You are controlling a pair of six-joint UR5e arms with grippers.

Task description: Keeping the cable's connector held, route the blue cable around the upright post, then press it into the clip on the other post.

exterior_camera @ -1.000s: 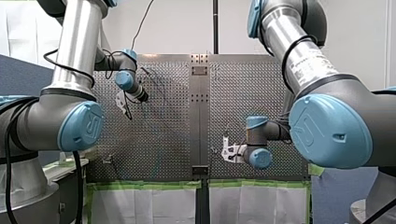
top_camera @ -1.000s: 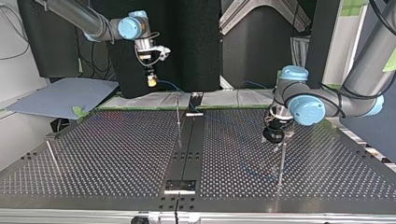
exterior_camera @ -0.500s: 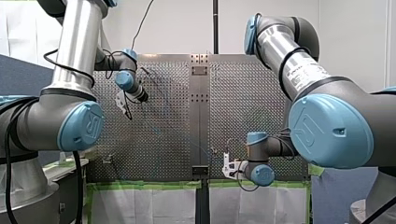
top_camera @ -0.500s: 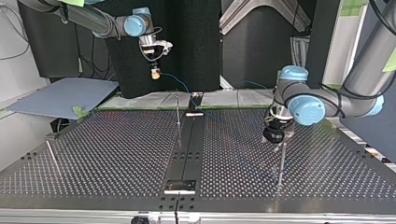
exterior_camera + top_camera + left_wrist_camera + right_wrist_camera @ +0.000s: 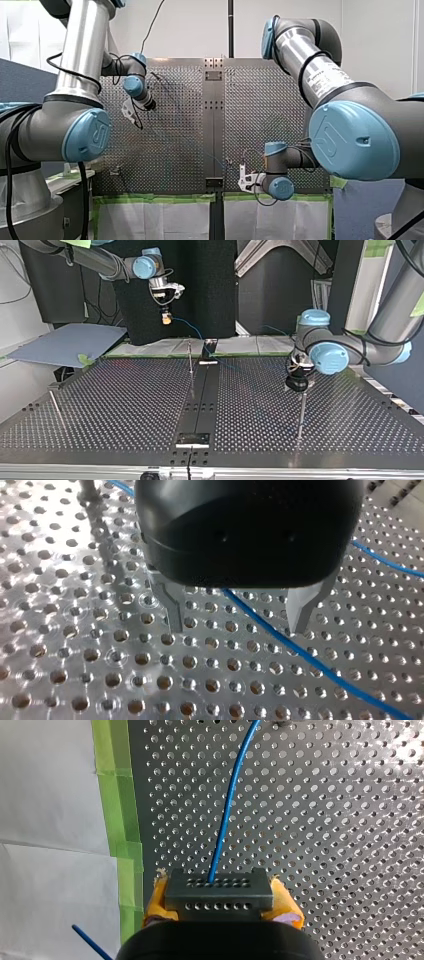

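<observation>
My right gripper (image 5: 221,896) has yellow pads and is shut on a dark grey connector (image 5: 219,885). The blue cable (image 5: 230,805) runs out of the connector and over the perforated plate. In the top view this gripper (image 5: 166,319) hangs high above the table's far edge, with the cable (image 5: 192,330) sloping down from it. My left gripper (image 5: 237,620) stands open just above the plate. The cable (image 5: 320,665) lies between its metal fingers (image 5: 175,611), not gripped. In the top view it (image 5: 297,386) hovers over a thin upright post (image 5: 301,415). A second post (image 5: 190,359) stands near the middle.
A third thin post (image 5: 56,409) stands at the top view's left. A dark rail (image 5: 200,395) runs down the table's middle. Green tape (image 5: 117,805) and white sheets border the table edge under my right gripper. A blue-grey board (image 5: 65,342) lies beyond the table's far corner at the top view's left.
My right gripper has carried the connector back to the front view's lower edge of the table and higher in the top view, pulling the cable. My left gripper shifted only slightly.
</observation>
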